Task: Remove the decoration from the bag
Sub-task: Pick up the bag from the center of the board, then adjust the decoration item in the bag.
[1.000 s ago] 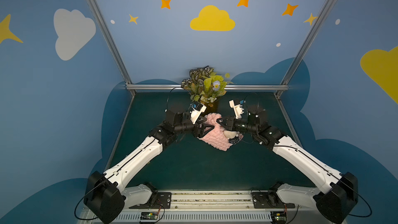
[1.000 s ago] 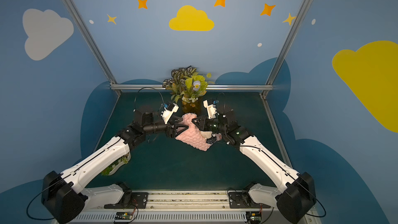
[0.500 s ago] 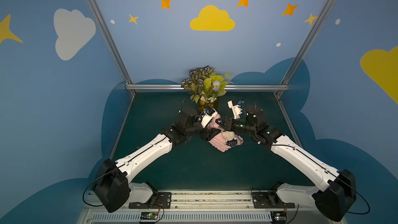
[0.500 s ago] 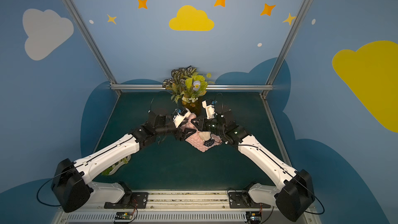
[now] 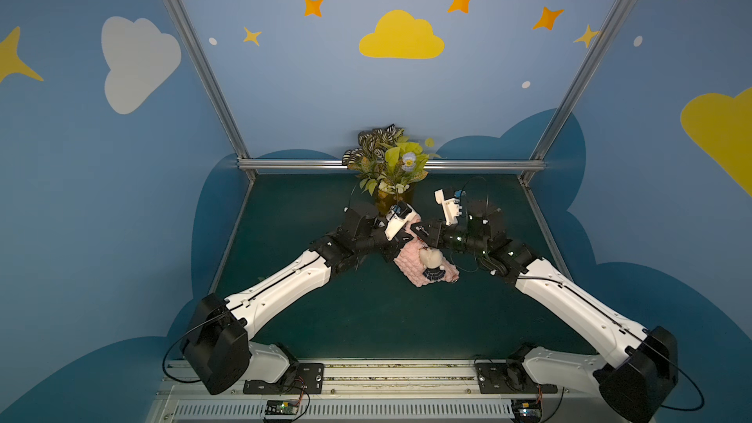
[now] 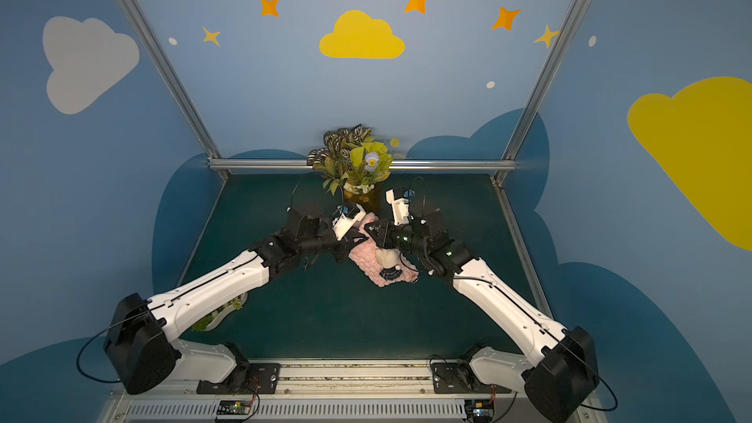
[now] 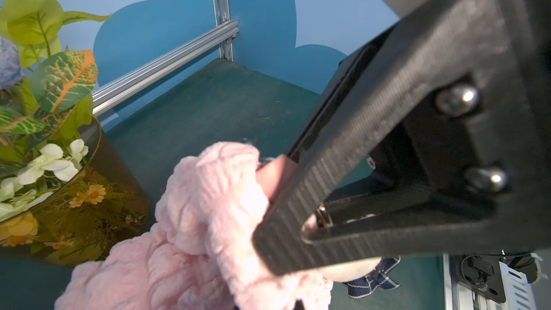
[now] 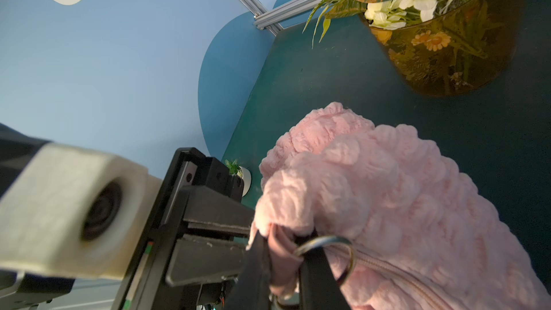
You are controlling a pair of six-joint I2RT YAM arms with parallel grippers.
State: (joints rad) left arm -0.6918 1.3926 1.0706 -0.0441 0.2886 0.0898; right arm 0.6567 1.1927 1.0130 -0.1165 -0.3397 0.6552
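Vase [image 8: 453, 55] holds bouquet [image 5: 386, 156]; decoration [image 5: 431, 260] atop bag [image 5: 407, 265]

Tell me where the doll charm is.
In both top views, the doll charm lies on the pink pouch, mid-table, in front of the amber vase.

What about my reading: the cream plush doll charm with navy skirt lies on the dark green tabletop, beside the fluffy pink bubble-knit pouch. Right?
No: the doll charm lies on top of the pink pouch, not on the tabletop beside it. Both top views show it.
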